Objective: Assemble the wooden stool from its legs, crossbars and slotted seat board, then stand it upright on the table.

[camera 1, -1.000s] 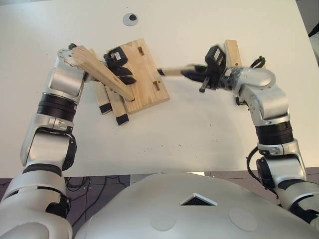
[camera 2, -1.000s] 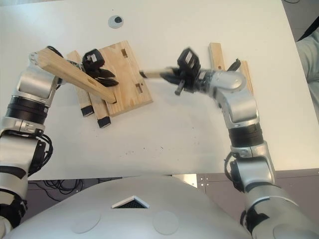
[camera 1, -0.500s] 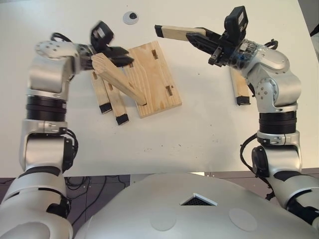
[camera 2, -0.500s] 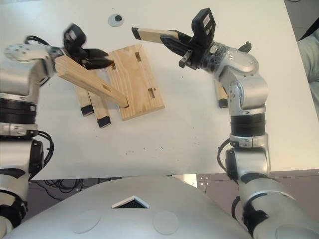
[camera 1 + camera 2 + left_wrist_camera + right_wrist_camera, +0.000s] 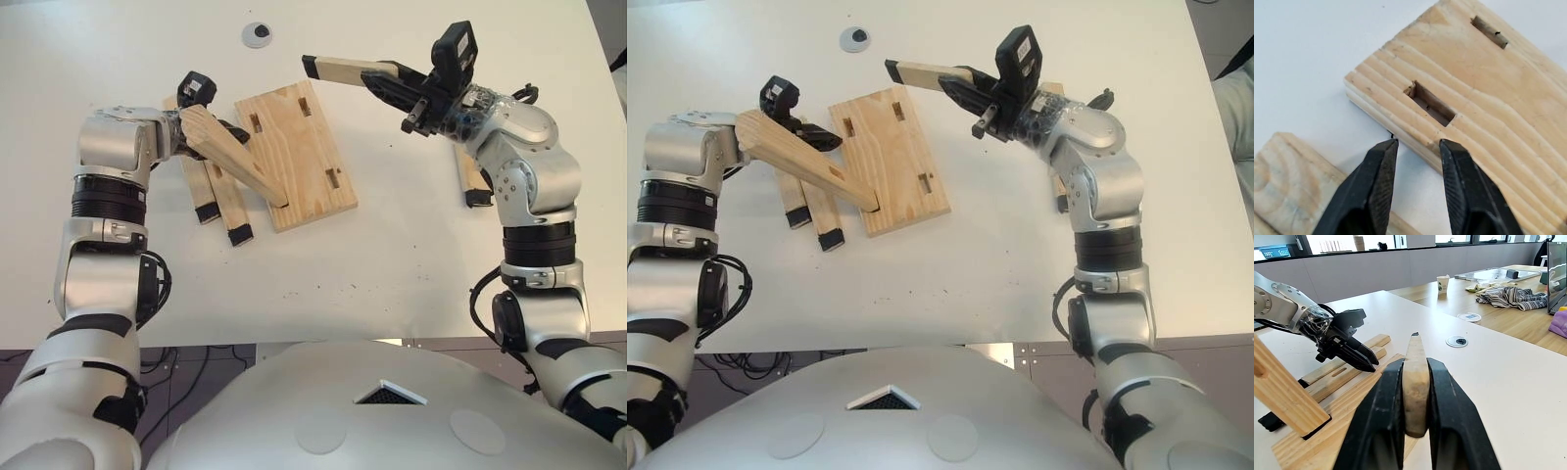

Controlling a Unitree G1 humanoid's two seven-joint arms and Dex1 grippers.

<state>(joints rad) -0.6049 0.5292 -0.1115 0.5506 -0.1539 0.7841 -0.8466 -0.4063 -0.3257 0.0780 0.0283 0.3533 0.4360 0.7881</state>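
Across the white desk (image 5: 392, 264) the slotted seat board (image 5: 309, 147) lies flat, left of centre, with its far end angled a little toward the robot's left. Several rectangular slots show in its upper face. One planted leg (image 5: 235, 159) has its lower end set into the board near the near-left corner and leans up and away to the left, clear of the desk.

A second piece, the held leg (image 5: 338, 69), is in the air beyond the board's far-right corner. It lies roughly level, and its black-capped end points to the robot's left. The right fingers (image 5: 1386, 406) are clamped on its other end from both sides, flat against the wood.

Two loose legs (image 5: 216, 196) lie side by side on the desk just left of the board, partly under the leaning leg, with their black-capped ends toward the robot. Another wooden piece (image 5: 472, 184) lies well apart on the right and is partly hidden behind the right arm.

The left fingers (image 5: 1378, 181) stand a narrow gap apart and grip nothing. They hang low over the left edge of the seat board, close to one of its slots and just beside the planted leg's upper end.

A small round black-and-white disc (image 5: 257, 35) sits on the desk beyond the board.
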